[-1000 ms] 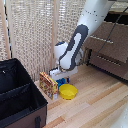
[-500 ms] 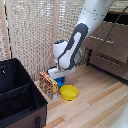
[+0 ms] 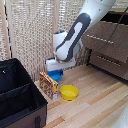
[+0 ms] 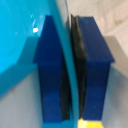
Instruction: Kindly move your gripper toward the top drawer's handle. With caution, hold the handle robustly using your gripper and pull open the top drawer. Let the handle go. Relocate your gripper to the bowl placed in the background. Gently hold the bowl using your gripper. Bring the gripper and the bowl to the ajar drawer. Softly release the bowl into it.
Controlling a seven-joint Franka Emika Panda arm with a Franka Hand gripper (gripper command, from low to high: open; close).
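My gripper point(image 3: 54, 71), the white boxy end of the arm, hangs low at the wicker wall, right over the blue bowl point(image 3: 56, 76). The wrist view shows both fingers point(image 4: 50, 70) pressed against the bowl's thin rim point(image 4: 68, 55), one inside and one outside. Whether the bowl touches the floor cannot be made out. The top drawer point(image 3: 116, 36) and its silver handle point(image 3: 98, 38) are on the dresser at the exterior view's right, well away from the gripper. How far the drawer stands out is unclear.
A yellow bowl point(image 3: 69, 92) lies on the wooden floor just in front of the blue one. A colourful box point(image 3: 48, 84) stands beside them. A black case point(image 3: 20, 97) fills the near left. A lower drawer point(image 3: 112, 64) has its own bar.
The gripper and the blue bowl have shifted a little toward the exterior view's left and slightly upward.
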